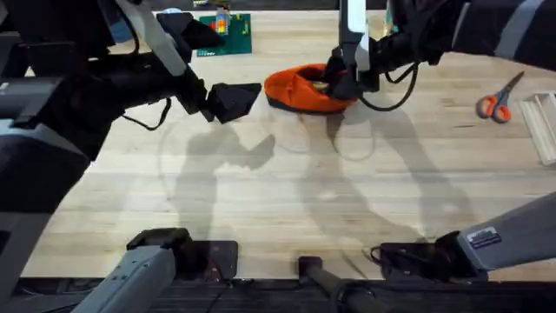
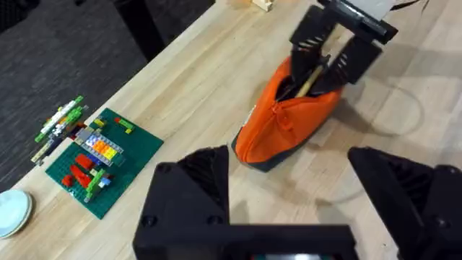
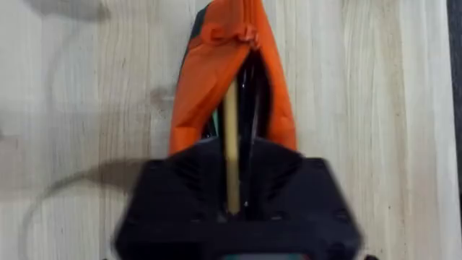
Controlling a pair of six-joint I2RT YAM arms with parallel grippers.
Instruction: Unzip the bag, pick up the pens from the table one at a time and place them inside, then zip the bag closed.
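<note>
The orange bag [image 1: 291, 87] lies on the table [image 1: 287, 191] at the back middle, its mouth unzipped and gaping. My right gripper [image 1: 340, 85] hangs over the bag's open end, opening to let go of a thin yellow-tan pen [image 3: 231, 130]. The pen points down into the opening of the bag [image 3: 209, 79]. In the left wrist view the pen [image 2: 312, 78] slants between the right gripper's fingers, above the bag [image 2: 278, 126]. My left gripper [image 1: 233, 100] hovers just left of the bag, open and holding nothing, its fingers [image 2: 198, 180] spread wide.
Orange-handled scissors [image 1: 497, 103] lie at the right. Beside them at the table's right edge is a pale tray [image 1: 543, 126]. A green brick plate [image 1: 228, 33] with small bricks on it sits at the back left. The table's front half is bare wood.
</note>
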